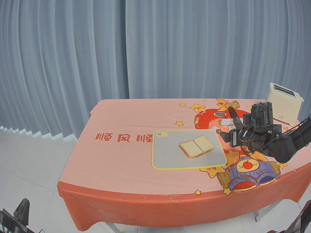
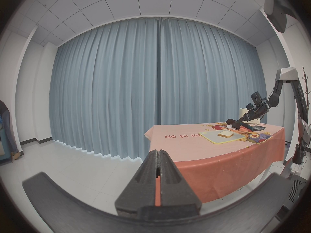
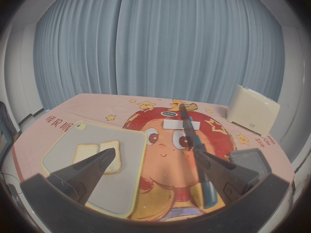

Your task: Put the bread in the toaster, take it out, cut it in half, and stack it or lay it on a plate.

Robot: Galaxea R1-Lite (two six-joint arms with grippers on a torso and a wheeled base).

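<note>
Over the surface's right side, the right pincer [image 3: 154, 150] gapes wide, empty, near the knife [image 3: 190, 135], its arm stretched in low. Bread halves [image 1: 191, 149] lie on the cutting board [image 1: 168, 156]. The left pincer [image 2: 157, 156] is clenched, off the surface.

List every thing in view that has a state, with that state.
Bread: cut in two halves, lying side by side on the cutting board.
Knife: lying on the table, ungripped.
Toaster: upright, no bread showing in its slot.
Dark tray: empty.
Right tool: open, over the table.
Left tool: shut, away from the table.
</note>
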